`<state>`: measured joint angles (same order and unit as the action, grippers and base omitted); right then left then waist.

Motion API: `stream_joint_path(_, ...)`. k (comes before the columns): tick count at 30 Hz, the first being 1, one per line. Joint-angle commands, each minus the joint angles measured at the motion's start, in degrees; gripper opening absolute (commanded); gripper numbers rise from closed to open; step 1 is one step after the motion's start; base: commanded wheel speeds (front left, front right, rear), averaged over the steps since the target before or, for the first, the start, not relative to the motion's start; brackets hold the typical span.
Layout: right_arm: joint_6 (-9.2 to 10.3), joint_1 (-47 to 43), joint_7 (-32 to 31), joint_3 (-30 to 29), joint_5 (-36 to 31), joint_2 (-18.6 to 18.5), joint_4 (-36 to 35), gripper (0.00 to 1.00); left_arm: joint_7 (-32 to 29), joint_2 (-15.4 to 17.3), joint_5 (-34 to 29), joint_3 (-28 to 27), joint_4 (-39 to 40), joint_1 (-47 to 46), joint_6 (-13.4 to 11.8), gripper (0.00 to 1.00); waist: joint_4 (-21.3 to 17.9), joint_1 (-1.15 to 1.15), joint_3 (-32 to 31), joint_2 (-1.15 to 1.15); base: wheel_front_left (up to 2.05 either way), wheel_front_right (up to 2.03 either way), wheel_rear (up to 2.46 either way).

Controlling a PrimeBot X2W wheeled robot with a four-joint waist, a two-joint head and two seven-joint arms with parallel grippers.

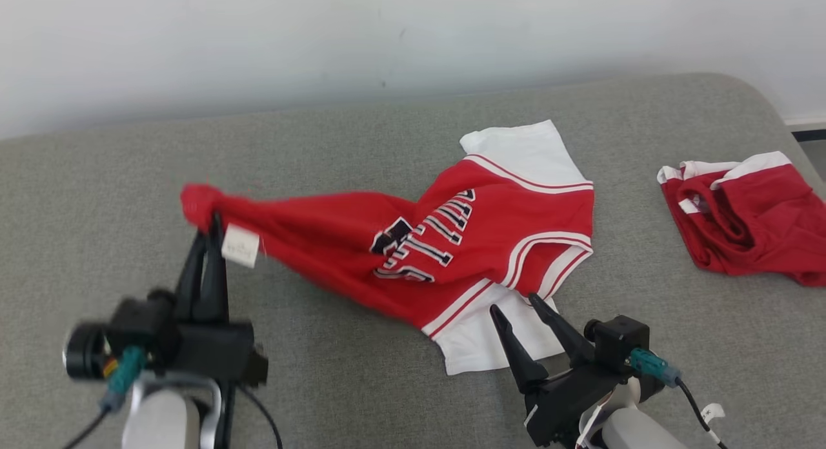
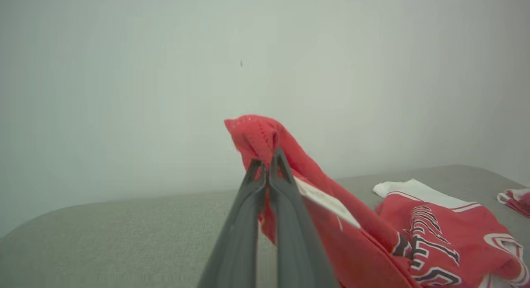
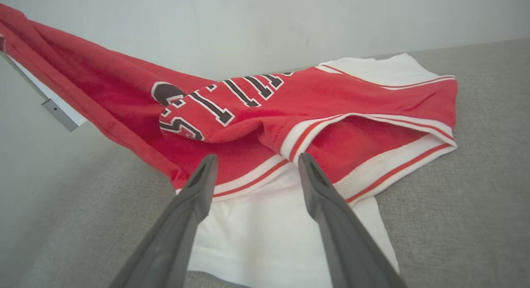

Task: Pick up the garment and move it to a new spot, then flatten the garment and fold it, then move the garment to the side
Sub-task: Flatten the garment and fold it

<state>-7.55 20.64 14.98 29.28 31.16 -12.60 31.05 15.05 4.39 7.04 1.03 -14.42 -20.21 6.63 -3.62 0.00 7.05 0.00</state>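
Observation:
The garment (image 1: 464, 242) is a red jersey with white sleeves and dark lettering, lying across the grey cushion. My left gripper (image 1: 210, 224) is shut on its left end, which is lifted and bunched above the fingertips, with a white tag hanging beside them. In the left wrist view the left gripper (image 2: 265, 160) pinches the red cloth of the garment (image 2: 256, 135). My right gripper (image 1: 515, 304) stands open just over the white sleeve at the near edge. In the right wrist view the right gripper (image 3: 254, 162) has spread fingers pointing at the garment (image 3: 314, 97).
A second red and white garment (image 1: 748, 217) lies crumpled at the right end of the grey cushion (image 1: 97, 197). A pale wall (image 1: 322, 36) rises behind it. The cushion's right corner curves away near a dark gap.

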Motion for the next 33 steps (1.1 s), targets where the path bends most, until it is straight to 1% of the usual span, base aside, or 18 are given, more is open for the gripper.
stream_joint_path(1, 0.15, -1.11, 0.26, -0.14, -0.33, 0.53, 0.34, 1.0, 0.18, -0.39, 0.02, -0.49, -0.71, 3.1, 0.39, 0.0, -0.38, 0.0, -0.61, 0.0, 0.0, 0.0, 0.0)
stream_joint_path(2, 0.15, -1.18, 0.26, -0.21, -0.32, 0.55, 0.42, 1.0, 0.18, -0.49, 0.05, -0.97, -1.09, 4.54, 0.42, 0.15, -0.45, 0.0, -0.78, 0.0, 0.0, 0.0, 0.0)
stream_joint_path(3, 0.15, -1.31, 0.26, -0.29, -0.33, 0.55, 0.45, 1.0, 0.18, -0.63, 0.58, -1.62, -1.8, 6.16, 0.25, 0.49, -0.49, 0.0, -0.97, 0.0, 0.0, 0.0, 0.0)
stream_joint_path(4, 0.15, -1.55, 0.26, -0.36, -0.28, 0.64, 0.51, 1.0, 0.18, -0.84, 0.95, -2.42, -2.91, 8.03, 0.14, 0.94, -0.51, 0.0, -1.12, 0.0, 0.0, 0.0, 0.0)
stream_joint_path(5, 0.15, -1.85, 0.26, -0.43, -0.23, 0.69, 0.58, 1.0, 0.18, -1.0, 1.21, -3.15, -3.79, 9.56, -0.16, 1.0, -0.47, 0.0, -1.3, 0.0, 0.0, 0.0, 0.0)
stream_joint_path(9, 0.15, -2.78, 0.26, -1.36, -0.19, 0.44, 0.87, 1.0, 0.19, -1.36, 1.55, -5.7, -8.45, 15.58, -1.86, 1.0, 0.14, 0.0, -2.35, 0.0, 0.0, 0.0, 0.0)
stream_joint_path(13, 0.15, -4.26, 0.26, -3.04, -0.64, 0.58, 1.09, 1.0, 0.18, -1.54, 2.12, -6.4, -10.64, 19.26, -3.05, 1.0, 0.96, 0.0, -3.76, 0.0, 0.0, 0.0, 0.0)
stream_joint_path(19, 0.15, -6.76, 0.26, -6.41, -1.9, 1.53, 1.25, 1.0, 0.18, -1.51, 4.69, -5.9, -9.75, 21.71, -4.16, 1.0, 1.36, 0.0, -5.93, 0.0, 0.0, 0.0, 0.0)
stream_joint_path(23, 0.15, -8.33, 0.26, -9.93, -4.04, 2.42, 0.84, 1.0, 0.18, -1.51, 5.52, -5.31, -8.53, 22.29, -4.7, 1.0, 0.84, 0.0, -6.41, 0.0, 0.0, 0.0, 0.0)
stream_joint_path(28, 0.15, -9.88, 0.26, -12.78, -6.71, 4.14, 0.77, 1.0, 0.18, -1.51, 6.05, -4.53, -7.45, 22.35, -5.08, 1.0, 0.19, 0.0, -6.16, 0.0, 0.0, 0.0, 0.0)
stream_joint_path(33, 0.15, -10.12, 0.26, -14.46, -7.87, 4.26, 1.77, 1.0, 0.18, -1.51, 6.48, -3.46, -6.78, 21.55, -5.31, 1.0, 0.11, 0.0, -4.84, 0.0, 0.0, 0.0, 0.0)
